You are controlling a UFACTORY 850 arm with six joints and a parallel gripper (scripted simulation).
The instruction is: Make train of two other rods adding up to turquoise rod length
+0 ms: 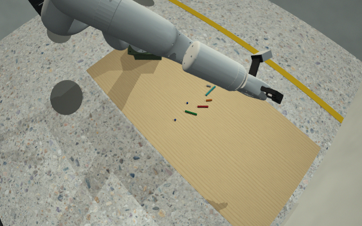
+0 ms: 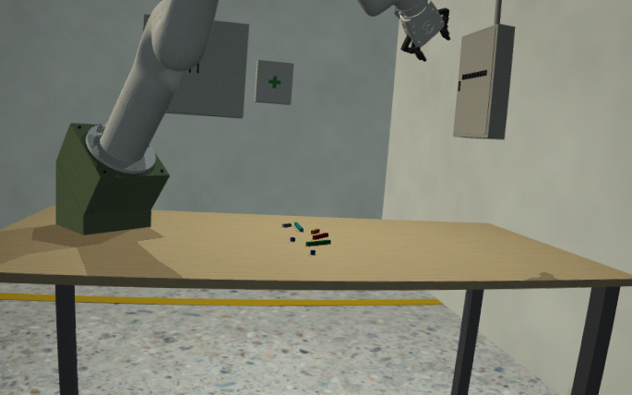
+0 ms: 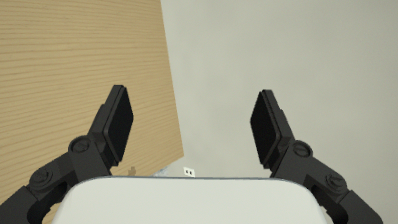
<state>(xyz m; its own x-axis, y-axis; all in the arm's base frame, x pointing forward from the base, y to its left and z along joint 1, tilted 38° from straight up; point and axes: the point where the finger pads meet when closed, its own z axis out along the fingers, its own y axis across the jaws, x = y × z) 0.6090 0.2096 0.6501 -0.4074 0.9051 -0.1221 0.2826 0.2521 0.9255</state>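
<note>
Several rods lie flat near the middle of the wooden table. The turquoise rod [image 1: 210, 91] lies slanted at the far side, with a short grey rod [image 1: 208, 86] just beyond it. An orange rod [image 1: 209, 100], a red rod [image 1: 202, 106] and a green rod [image 1: 191, 112] lie apart in front of it. Two small blue rods [image 1: 187, 103] [image 1: 175, 120] lie to the left. The rods also show in the exterior view, with the turquoise rod [image 2: 299, 226] at the back and the green rod [image 2: 317, 243] in front. My gripper [image 2: 423, 43] hangs high above the table, wide open and empty; the wrist view [image 3: 192, 125] shows nothing between the fingers.
The arm's green base [image 2: 107, 181] stands at the table's far left corner. A grey wall box [image 2: 483, 80] hangs on the right wall near the gripper. The wrist view shows the table's edge [image 3: 170, 100] and the wall beyond it.
</note>
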